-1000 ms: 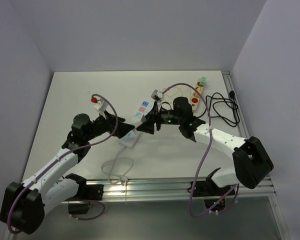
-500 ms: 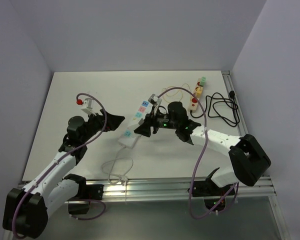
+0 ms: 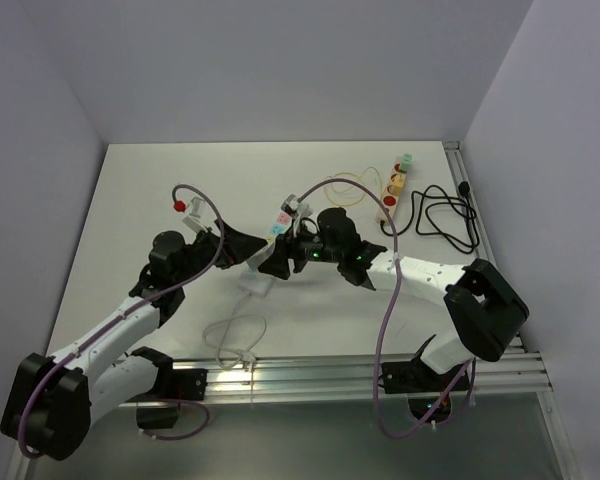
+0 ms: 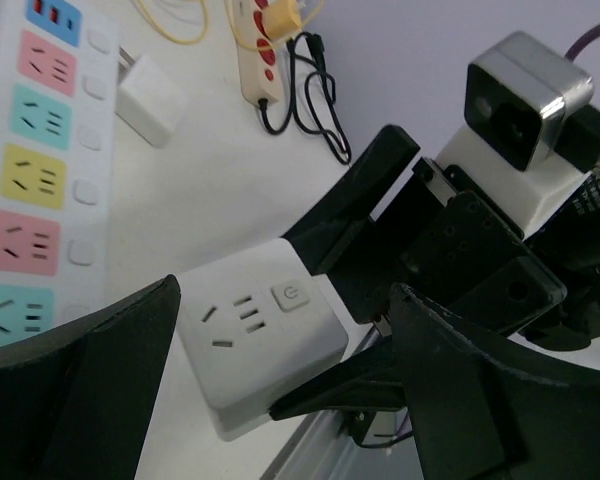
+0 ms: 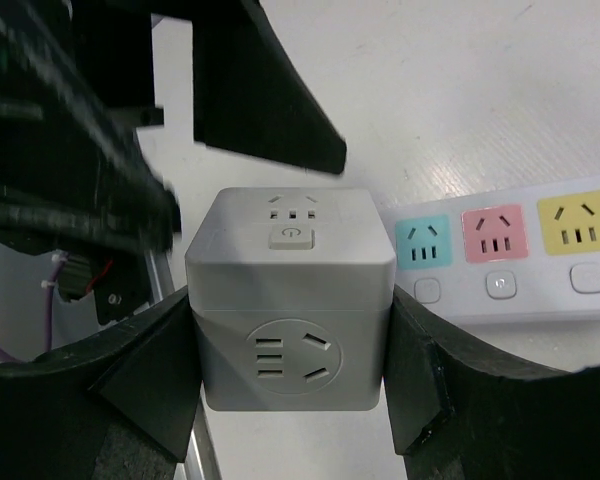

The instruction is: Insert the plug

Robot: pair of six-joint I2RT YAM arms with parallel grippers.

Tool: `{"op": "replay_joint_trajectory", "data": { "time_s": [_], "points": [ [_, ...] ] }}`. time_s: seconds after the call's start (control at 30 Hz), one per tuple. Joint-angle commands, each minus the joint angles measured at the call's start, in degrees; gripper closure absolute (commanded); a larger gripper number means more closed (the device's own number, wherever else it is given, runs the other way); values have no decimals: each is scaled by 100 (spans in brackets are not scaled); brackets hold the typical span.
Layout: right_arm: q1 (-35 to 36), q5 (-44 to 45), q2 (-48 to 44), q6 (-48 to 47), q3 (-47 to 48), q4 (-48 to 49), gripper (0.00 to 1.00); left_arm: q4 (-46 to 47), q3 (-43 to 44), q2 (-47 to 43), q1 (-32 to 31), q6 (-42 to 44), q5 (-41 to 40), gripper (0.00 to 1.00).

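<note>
A white cube socket point(image 5: 290, 300) with a power button on top is held above the table at the near end of a white power strip point(image 5: 500, 250) with coloured outlets. My right gripper point(image 5: 290, 310) is shut on the cube, one finger against each side. My left gripper point(image 4: 285, 300) is open, its fingers spread wide just left of the cube point(image 4: 260, 340) and not touching it. From above, the left gripper point(image 3: 242, 245) and right gripper point(image 3: 278, 260) meet over the cube point(image 3: 259, 279). A small white plug point(image 4: 150, 100) lies loose beside the strip point(image 4: 40, 170).
A beige power strip point(image 3: 395, 185) with red and green parts lies at the back right, with a yellow wire point(image 3: 350, 185) and a coiled black cable point(image 3: 442, 215) beside it. The white strip's white cord point(image 3: 235, 335) loops toward the near edge and its metal rail point(image 3: 310, 375).
My right gripper has moved slightly left and down with the cube. My left gripper pulled back up and left, then came back right beside the cube.
</note>
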Motion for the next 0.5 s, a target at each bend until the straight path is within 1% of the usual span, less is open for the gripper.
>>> {"op": "replay_joint_trajectory", "data": {
  "time_s": [0.0, 0.13, 0.3, 0.47],
  "points": [
    [118, 180, -24, -73, 362, 303, 94, 514, 171, 106, -298, -275, -192, 9],
    [189, 347, -7, -161, 379, 145, 94, 454, 205, 79, -342, -363, -227, 10],
    [259, 479, 28, -249, 414, 74, 95, 129, 407, -105, -395, -468, -315, 10],
    [408, 751, 90, -355, 493, -93, 95, 110, 452, -272, -421, -635, -386, 10]
  ]
}}
